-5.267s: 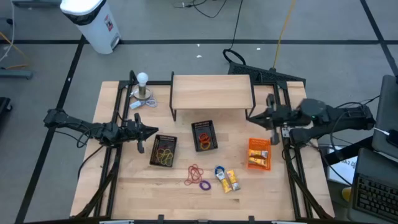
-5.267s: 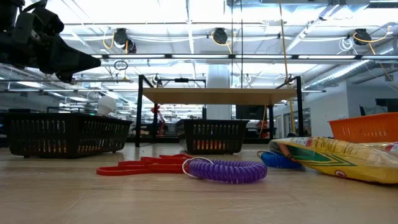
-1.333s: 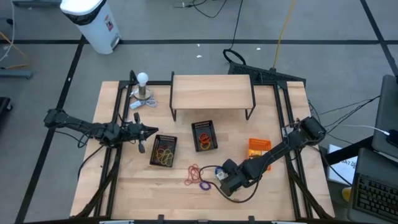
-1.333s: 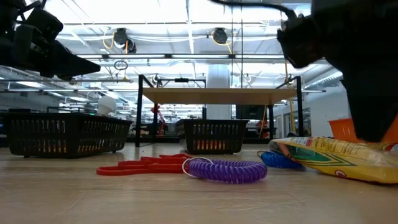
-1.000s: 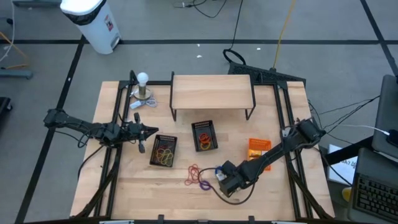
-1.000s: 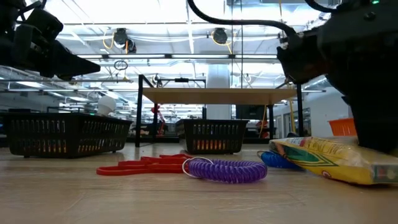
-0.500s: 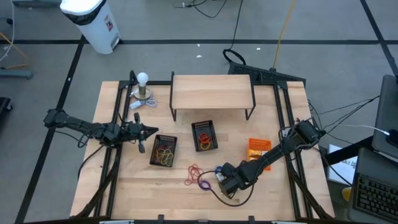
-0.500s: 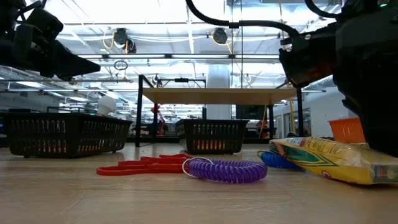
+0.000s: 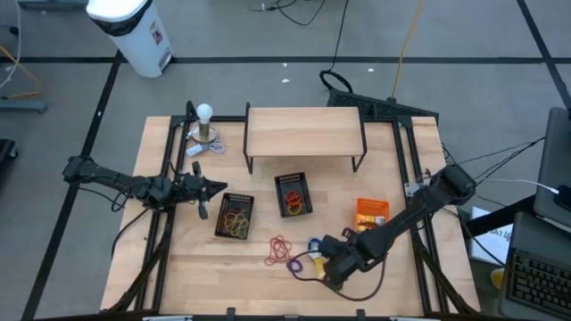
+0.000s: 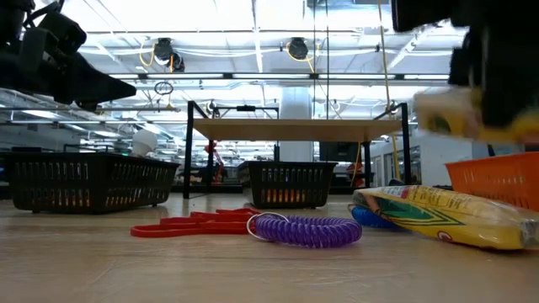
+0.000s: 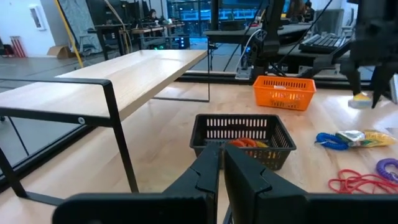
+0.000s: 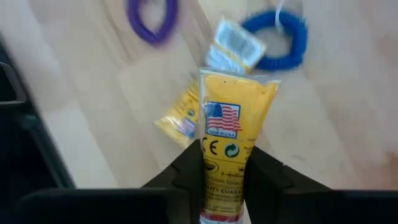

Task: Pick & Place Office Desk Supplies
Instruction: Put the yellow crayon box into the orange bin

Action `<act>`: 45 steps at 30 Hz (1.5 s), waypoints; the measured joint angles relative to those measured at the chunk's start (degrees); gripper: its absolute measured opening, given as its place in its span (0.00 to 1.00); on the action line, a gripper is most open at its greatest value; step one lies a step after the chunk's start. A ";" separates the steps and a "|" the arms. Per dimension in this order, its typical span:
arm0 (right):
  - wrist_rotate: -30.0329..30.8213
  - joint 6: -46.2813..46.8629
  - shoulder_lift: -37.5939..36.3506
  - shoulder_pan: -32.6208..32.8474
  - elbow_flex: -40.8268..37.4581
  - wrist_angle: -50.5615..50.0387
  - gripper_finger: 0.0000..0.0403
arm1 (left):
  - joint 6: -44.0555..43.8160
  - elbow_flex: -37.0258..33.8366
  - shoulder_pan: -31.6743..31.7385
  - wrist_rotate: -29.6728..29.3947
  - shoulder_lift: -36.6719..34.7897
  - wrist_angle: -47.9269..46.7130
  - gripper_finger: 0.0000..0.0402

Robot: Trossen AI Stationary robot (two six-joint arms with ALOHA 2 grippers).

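Observation:
My right gripper hangs over the near middle of the table, shut on a yellow packet with a flag mark. Below it a second yellow packet lies flat on the table beside a blue coil band and a purple coil band. Red rubber bands lie to the left of these. In the low view the held packet shows blurred above the one on the table. My left gripper waits shut at the table's left. My right gripper pinches the yellow packet between its two fingers at the packet's printed end. The fingers come slanting down from above and lie along the packet, which sticks out beyond them. The packet is lifted clear of the table.
Two black baskets hold rubber bands at the table's middle. An orange basket stands to the right. A wooden shelf spans the far side, and a white ball on a stand is at the far left.
My right gripper has risen from the table and rolled at the wrist, taking one yellow packet up with it. That packet is now lifted clear; the other packet and the coil bands have stayed on the table.

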 joint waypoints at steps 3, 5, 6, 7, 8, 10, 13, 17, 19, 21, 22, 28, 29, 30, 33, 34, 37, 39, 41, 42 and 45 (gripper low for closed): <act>2.37 -1.92 -3.32 0.04 0.00 0.42 0.25 | -1.27 0.00 0.00 0.02 0.01 0.01 0.06; 3.50 -5.29 -6.06 0.04 0.00 1.39 0.25 | -1.72 0.00 -0.01 0.02 0.00 0.00 0.06; 4.35 -7.56 -7.59 0.19 0.00 1.69 0.24 | -2.02 0.00 -0.01 0.00 0.00 0.00 0.06; 5.53 -10.13 -9.19 0.33 0.00 1.94 0.23 | -2.28 0.00 -0.01 0.00 0.00 0.03 0.06; 6.89 -13.10 -10.90 0.36 0.00 2.20 0.22 | -2.32 0.00 -0.01 0.00 0.00 0.01 0.06; 10.06 -19.63 -14.60 0.75 0.00 2.81 0.20 | -2.43 0.00 -0.01 0.00 -0.01 0.01 0.06; 15.00 -29.35 -20.65 1.80 0.00 3.26 0.17 | -2.43 0.00 -0.01 -0.02 -0.01 0.03 0.06; 20.58 -41.70 -28.39 3.96 -1.05 4.28 0.16 | -2.43 0.00 0.00 -0.04 0.00 0.32 0.06; 22.25 -46.00 -32.44 4.84 -2.99 4.66 0.16 | -2.43 0.00 -0.01 -0.04 0.00 0.69 0.06; 23.14 -47.86 -36.61 5.29 -5.59 4.64 0.17 | -2.43 0.00 -0.01 -0.05 -0.01 1.17 0.06; 23.83 -48.15 -38.77 5.40 -7.13 4.53 0.17 | -2.41 0.00 -0.01 -0.07 -0.01 1.37 0.06; 25.39 -45.39 -53.07 5.60 -18.67 2.63 0.15 | -2.36 0.00 0.00 -0.09 0.01 1.46 0.06; 25.39 -44.32 -55.05 5.56 -20.67 2.02 0.15 | -2.36 0.00 -0.01 -0.11 0.00 1.46 0.06; 25.30 -42.98 -56.91 5.55 -22.60 1.38 0.15 | -2.36 0.00 -0.01 -0.13 0.01 1.47 0.06; 24.74 -37.71 -61.33 5.55 -27.57 -1.67 0.15 | -1.78 0.00 0.00 -0.15 0.00 1.47 0.06; 24.07 -35.15 -62.32 5.52 -28.88 -2.95 0.16 | -1.64 0.00 0.00 -0.15 0.00 1.47 0.06; 19.86 -28.56 -62.88 4.71 -32.36 -5.85 0.16 | -0.67 0.00 -0.01 -0.17 0.01 1.54 0.06; 16.72 -25.77 -61.56 3.65 -34.54 -6.22 0.15 | -0.39 0.00 0.01 -0.17 -0.01 1.69 0.06; 13.53 -24.19 -59.27 2.31 -36.11 -5.95 0.15 | -0.29 0.00 -0.01 -0.17 0.00 1.73 0.06; 12.56 -23.89 -57.91 1.65 -36.69 -5.80 0.15 | -0.30 0.00 -0.01 -0.17 0.01 1.73 0.06; 9.98 -23.08 -53.83 -0.24 -37.31 -6.91 0.16 | -0.31 0.00 -0.01 -0.17 0.01 1.76 0.06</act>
